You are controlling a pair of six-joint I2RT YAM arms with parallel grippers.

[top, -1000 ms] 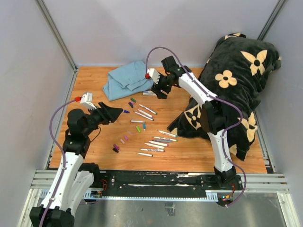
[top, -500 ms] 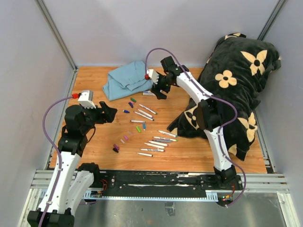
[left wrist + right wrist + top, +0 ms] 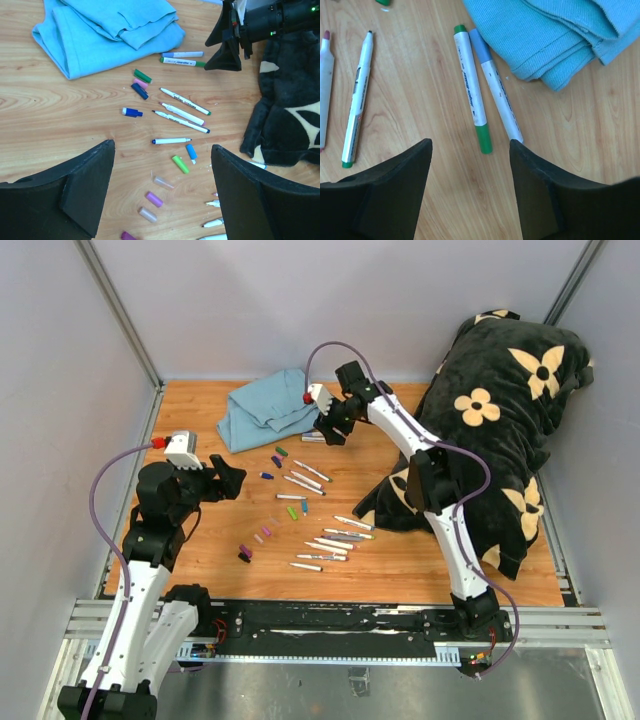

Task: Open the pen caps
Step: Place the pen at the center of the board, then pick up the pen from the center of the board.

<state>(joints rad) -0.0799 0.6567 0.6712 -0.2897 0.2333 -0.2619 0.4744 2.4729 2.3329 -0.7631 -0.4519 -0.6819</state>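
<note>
Wrist cameras resolve what the overhead view blurs. Right camera: my right gripper, jaws spread and empty, hangs over two white plastic marker barrels with green and pale-blue caps fitted. Left camera: my left gripper, likewise released. Short cylindrical plastic pen caps in green, pink, blue and purple lie loose on the wooden table down the middle of the view.

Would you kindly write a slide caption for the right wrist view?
Open right gripper above a green-capped marker and a blue-capped marker, side by side beside the blue cloth.

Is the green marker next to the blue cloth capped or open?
Capped: a green cap covers the end of the green marker.
</note>
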